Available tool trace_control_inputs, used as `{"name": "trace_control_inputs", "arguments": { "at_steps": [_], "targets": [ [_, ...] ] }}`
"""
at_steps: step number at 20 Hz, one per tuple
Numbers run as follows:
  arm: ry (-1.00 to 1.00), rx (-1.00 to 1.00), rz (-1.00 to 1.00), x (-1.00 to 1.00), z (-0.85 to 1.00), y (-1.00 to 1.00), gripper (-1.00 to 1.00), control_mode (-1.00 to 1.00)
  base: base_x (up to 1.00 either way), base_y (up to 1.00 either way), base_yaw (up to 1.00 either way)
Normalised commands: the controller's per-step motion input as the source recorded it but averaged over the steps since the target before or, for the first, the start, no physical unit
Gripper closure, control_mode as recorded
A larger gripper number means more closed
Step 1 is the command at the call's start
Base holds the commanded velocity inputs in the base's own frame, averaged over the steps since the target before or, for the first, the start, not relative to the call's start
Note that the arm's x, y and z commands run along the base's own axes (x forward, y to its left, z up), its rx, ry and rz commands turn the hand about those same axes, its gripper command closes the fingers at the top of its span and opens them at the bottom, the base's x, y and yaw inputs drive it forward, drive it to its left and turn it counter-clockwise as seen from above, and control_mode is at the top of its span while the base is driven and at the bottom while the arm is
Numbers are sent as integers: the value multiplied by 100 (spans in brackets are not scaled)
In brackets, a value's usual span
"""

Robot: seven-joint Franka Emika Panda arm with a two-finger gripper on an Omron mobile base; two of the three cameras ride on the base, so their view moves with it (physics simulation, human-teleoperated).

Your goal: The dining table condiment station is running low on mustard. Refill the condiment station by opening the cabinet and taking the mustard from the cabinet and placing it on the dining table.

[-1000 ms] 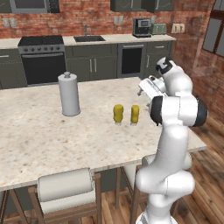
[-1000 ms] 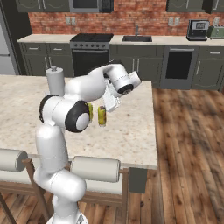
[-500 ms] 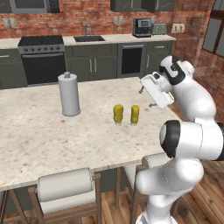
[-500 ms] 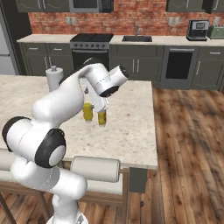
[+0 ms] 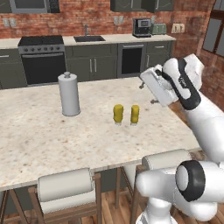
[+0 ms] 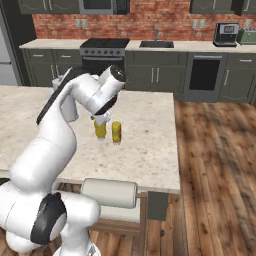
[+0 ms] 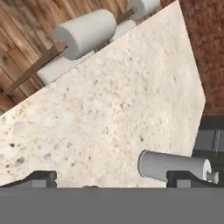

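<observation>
- jaws stand wide with nothing between them; you can see both dark finger tips of the gripper [image 7: 111, 179] far apart at the bottom of the hand view, bare granite in the gap
- your gripper [image 5: 146, 92] hangs over the right part of the dining table [image 5: 43, 140], tilted, off to the right of the two bottles
- two small yellow bottles stand upright on the table top: left bottle [image 5: 118, 113] and right bottle [image 5: 135, 114], just beside each other, not touching; labels too small to read, so you cannot tell which is the mustard
- paper-towel roll [image 5: 69, 94] stands upright, well to the left of them
- judgement: with a bottle pair on the table and empty jaws, the placing step looks still to come; take it as early in the task
- wall cabinet [image 5: 133, 4] shows only as a strip at the top edge; you cannot tell whether its doors are open
- left for you, as a judgement: bring the arm to the bottles without tipping them
</observation>
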Motion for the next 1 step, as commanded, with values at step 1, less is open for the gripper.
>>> {"name": "trace_control_inputs", "arguments": {
  "at_steps": [1],
  "targets": [
    [-26, -11, 0, -66, 31, 9, -100, -100, 0, 0, 0]
  ]
}}
